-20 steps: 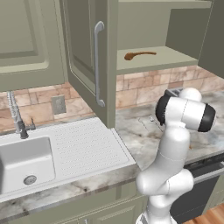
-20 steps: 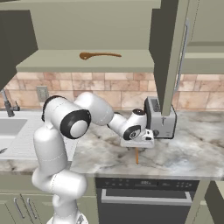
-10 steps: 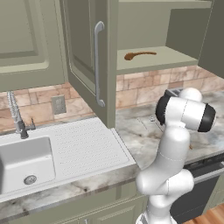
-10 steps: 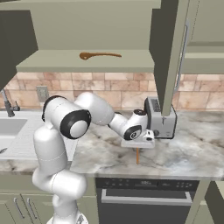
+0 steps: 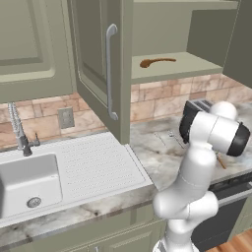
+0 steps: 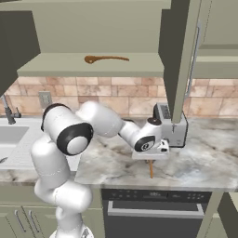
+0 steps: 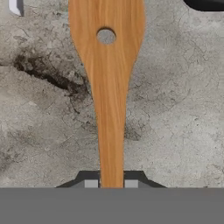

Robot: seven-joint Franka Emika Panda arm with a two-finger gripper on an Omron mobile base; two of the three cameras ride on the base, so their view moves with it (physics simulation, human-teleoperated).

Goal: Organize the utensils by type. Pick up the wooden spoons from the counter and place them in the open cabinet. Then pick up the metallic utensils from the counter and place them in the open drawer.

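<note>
Our gripper point(image 7: 111, 183) is closed on the handle of the second wooden spoon point(image 7: 108, 87) from the counter point(image 7: 175, 109), so we can lift it toward the open cabinet point(image 6: 93, 69).

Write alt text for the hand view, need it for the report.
Close-up from above of an orange-brown wooden spoon held just above the grey marbled counter, its handle widening toward the top, where a small round hole is cut through it. The gripper at the bottom edge is closed on the narrow part of the handle, one dark fingertip on each side.
</note>
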